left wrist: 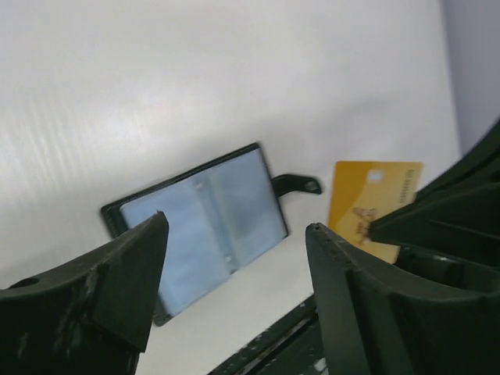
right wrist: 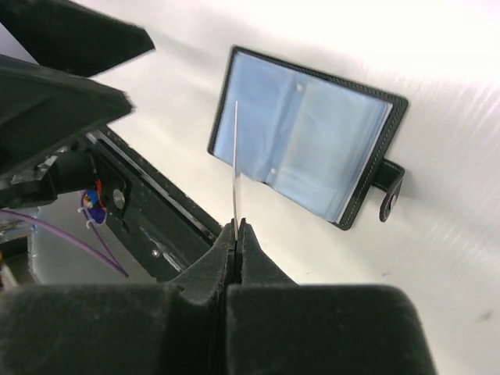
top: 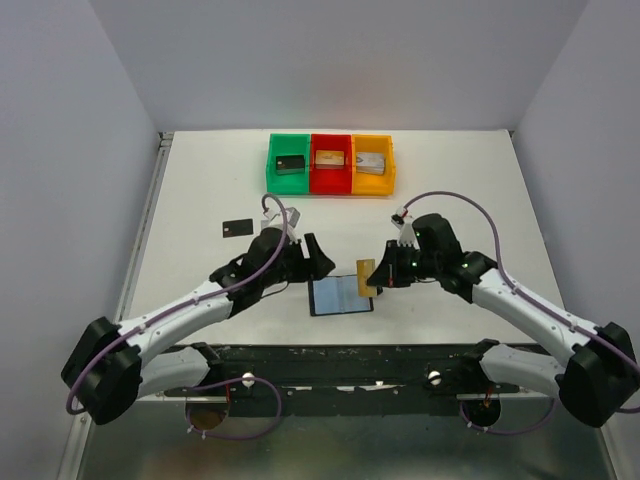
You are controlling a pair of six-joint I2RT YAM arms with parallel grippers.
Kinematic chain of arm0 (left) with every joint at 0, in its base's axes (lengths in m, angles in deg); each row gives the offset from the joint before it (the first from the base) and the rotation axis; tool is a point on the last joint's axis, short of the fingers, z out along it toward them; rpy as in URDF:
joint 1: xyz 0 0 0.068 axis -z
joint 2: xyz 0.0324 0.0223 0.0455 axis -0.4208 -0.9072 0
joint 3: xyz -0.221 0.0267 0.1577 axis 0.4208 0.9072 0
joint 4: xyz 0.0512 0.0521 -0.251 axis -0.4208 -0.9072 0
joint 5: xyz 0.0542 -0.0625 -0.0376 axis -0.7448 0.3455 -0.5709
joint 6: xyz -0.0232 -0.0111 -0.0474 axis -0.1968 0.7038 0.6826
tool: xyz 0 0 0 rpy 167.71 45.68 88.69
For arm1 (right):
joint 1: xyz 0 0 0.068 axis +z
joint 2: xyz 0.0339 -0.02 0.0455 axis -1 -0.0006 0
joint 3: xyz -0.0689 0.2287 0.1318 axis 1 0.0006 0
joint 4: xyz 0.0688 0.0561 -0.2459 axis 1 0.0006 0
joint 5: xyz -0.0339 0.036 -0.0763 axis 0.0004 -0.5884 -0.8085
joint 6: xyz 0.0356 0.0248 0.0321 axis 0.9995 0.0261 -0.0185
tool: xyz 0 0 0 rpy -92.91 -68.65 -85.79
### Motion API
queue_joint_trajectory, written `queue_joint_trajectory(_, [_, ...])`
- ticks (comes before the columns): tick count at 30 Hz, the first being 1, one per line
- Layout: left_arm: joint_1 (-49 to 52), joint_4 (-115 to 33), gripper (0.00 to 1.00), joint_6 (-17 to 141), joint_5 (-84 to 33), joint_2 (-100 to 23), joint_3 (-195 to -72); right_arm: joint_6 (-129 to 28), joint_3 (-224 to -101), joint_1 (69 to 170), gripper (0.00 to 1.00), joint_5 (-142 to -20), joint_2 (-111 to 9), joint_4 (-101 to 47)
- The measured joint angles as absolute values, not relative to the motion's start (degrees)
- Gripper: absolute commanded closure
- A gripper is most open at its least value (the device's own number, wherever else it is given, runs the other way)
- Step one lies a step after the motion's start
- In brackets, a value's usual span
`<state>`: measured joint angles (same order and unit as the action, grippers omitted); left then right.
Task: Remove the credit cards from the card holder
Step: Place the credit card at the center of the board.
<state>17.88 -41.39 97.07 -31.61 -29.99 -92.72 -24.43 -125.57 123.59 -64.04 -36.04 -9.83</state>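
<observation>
The card holder (top: 335,297) lies open on the table near the front edge, blue-grey inner faces up, its strap (left wrist: 298,184) off one side. My right gripper (top: 380,279) is shut on the right edge of a tan-gold credit card (top: 366,274), which is held in the air over the holder's right end. That card shows edge-on (right wrist: 237,160) in the right wrist view and face-on (left wrist: 373,205) in the left wrist view. My left gripper (top: 322,262) hovers open over the holder's (left wrist: 199,223) left part with nothing between its fingers. A black credit card (top: 237,228) lies flat to the left.
Green (top: 289,163), red (top: 331,163) and yellow (top: 373,163) bins stand in a row at the back, each with at least one card in it. The dark table rail (top: 350,352) runs just in front of the card holder. Walls close in on both sides.
</observation>
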Motion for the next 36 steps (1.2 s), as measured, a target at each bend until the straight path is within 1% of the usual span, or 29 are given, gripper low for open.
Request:
queue_joint_trajectory(4, [17.84, -44.25, 0.19, 95.19, -31.28, -23.46, -99.71, -27.60, -128.56, 123.59, 1.00, -64.87, -29.75, -6.46])
queue_joint_trajectory(6, [17.22, -44.40, 0.24, 93.94, -29.73, -20.31, -101.40, -29.74, -129.59, 123.59, 1.00, -62.77, -27.17, -5.39])
queue_joint_trajectory(8, [15.69, -43.42, 0.26, 92.24, -24.57, -17.12, -101.48, -31.80, -130.84, 123.66, 1.00, -59.10, -26.08, -4.26])
queue_joint_trajectory(10, [13.90, -42.00, 0.26, 90.88, -18.40, -14.97, -100.72, -34.07, -133.09, 124.03, 1.00, -53.89, -26.08, -2.11])
queue_joint_trajectory(15, [11.28, -39.16, 0.23, 88.54, -0.90, -10.67, -98.97, -41.81, -143.54, 126.72, 1.00, -41.39, -28.11, 7.87])
queue_joint_trajectory(18, [11.21, -35.59, 0.23, 88.52, 7.98, -8.68, -99.12, -45.55, -148.24, 127.87, 1.00, -37.54, -28.79, 12.55])
queue_joint_trajectory(22, [11.21, -33.89, 0.25, 88.20, 14.99, -8.83, -100.63, -49.66, -152.54, 130.19, 1.00, -36.19, -31.48, 18.41])
queue_joint_trajectory(26, [11.28, -33.82, 0.26, 87.91, 18.42, -9.99, -101.11, -51.62, -154.25, 133.23, 1.00, -36.50, -35.37, 21.91])
queue_joint_trajectory(29, [11.74, -34.65, 0.29, 87.69, 19.78, -10.25, -101.11, -52.13, -155.01, 134.80, 1.00, -37.06, -37.44, 23.41])
queue_joint_trajectory(34, [12.42, -35.86, 0.42, 86.73, 20.98, -10.17, -101.02, -52.96, -158.03, 137.67, 1.00, -38.00, -39.67, 25.38])
queue_joint_trajectory(36, [13.03, -36.27, 0.44, 86.16, 21.22, -10.28, -101.00, -53.09, -159.60, 138.28, 1.00, -38.27, -40.46, 25.82])
